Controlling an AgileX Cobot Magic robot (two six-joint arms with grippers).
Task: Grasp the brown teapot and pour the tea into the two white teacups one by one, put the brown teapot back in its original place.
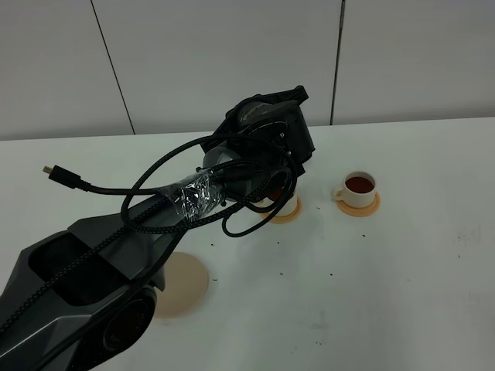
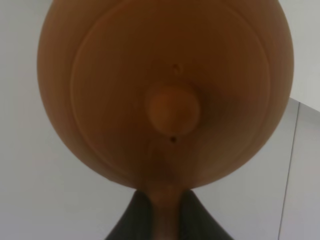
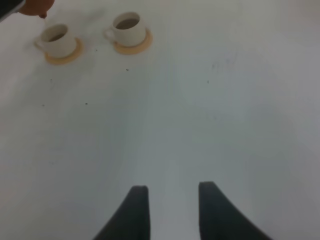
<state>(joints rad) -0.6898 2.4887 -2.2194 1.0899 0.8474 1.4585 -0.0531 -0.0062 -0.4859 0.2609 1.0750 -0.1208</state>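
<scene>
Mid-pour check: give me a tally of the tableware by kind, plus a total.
Brown teapot: 1
White teacups: 2
Orange saucers: 2
Beige coaster: 1
Total: 6

I've got the brown teapot (image 2: 165,90) in the air, its loop handle pinched in the left gripper (image 2: 161,202). From the wrist I look straight onto its round lid and small knob (image 2: 172,110). The spout (image 3: 36,7) sits just above the left teacup (image 3: 57,41), a cream-white cup on an orange saucer (image 3: 64,56) with dark tea inside. The right teacup (image 1: 360,188) stands upright well apart on its own orange saucer (image 1: 360,207), filled with brown tea, handle pointing toward the other cup. The pale beige coaster (image 1: 184,284) lies bare, nearer me.
</scene>
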